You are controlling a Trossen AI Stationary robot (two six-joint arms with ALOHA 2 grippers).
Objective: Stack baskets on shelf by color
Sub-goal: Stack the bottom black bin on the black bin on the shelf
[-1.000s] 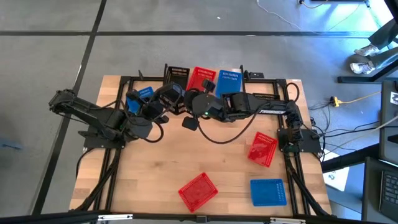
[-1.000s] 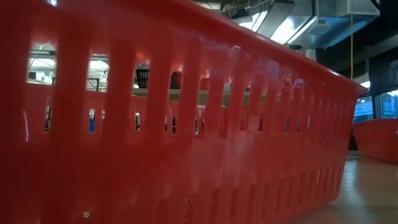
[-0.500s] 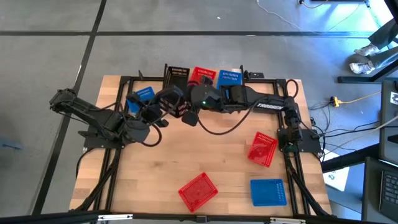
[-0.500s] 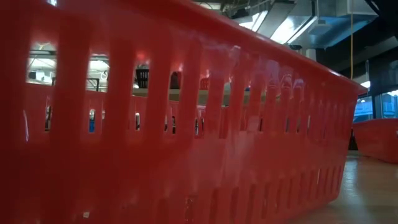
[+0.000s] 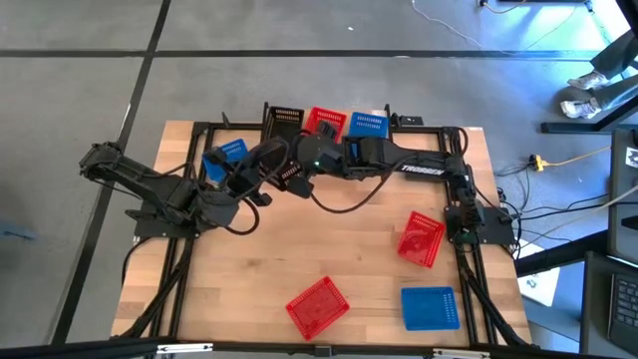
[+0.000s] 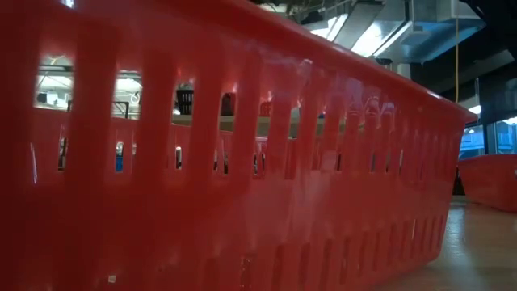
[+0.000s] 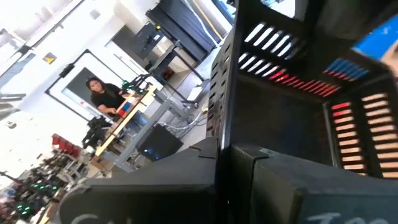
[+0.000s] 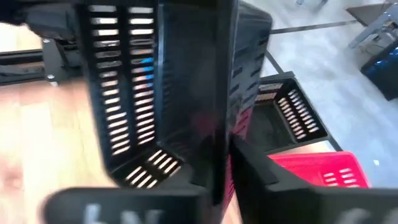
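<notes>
Two grippers meet at one black basket (image 5: pixel 282 165) near the far side of the table (image 5: pixel 249 269), just in front of the shelf (image 5: pixel 419 130). The left gripper (image 5: pixel 261 166) has its fingers pressed together on one wall of this black basket, as its wrist view shows. The right gripper (image 5: pixel 299 178) is at the opposite side of the same basket; its wrist view shows a wall of the basket between its fingers, which pinch it. Just behind both grippers, on the shelf, stand another black basket (image 5: pixel 285 118), a red basket (image 5: pixel 325 122) and a blue basket (image 5: pixel 368 124) in a row. A further blue basket (image 5: pixel 225 153) lies beside the left gripper. Well apart from the grippers, toward the near edge, lie a red basket (image 5: pixel 317 305), a blue one (image 5: pixel 430 307) and a tilted red one (image 5: pixel 420 239).
</notes>
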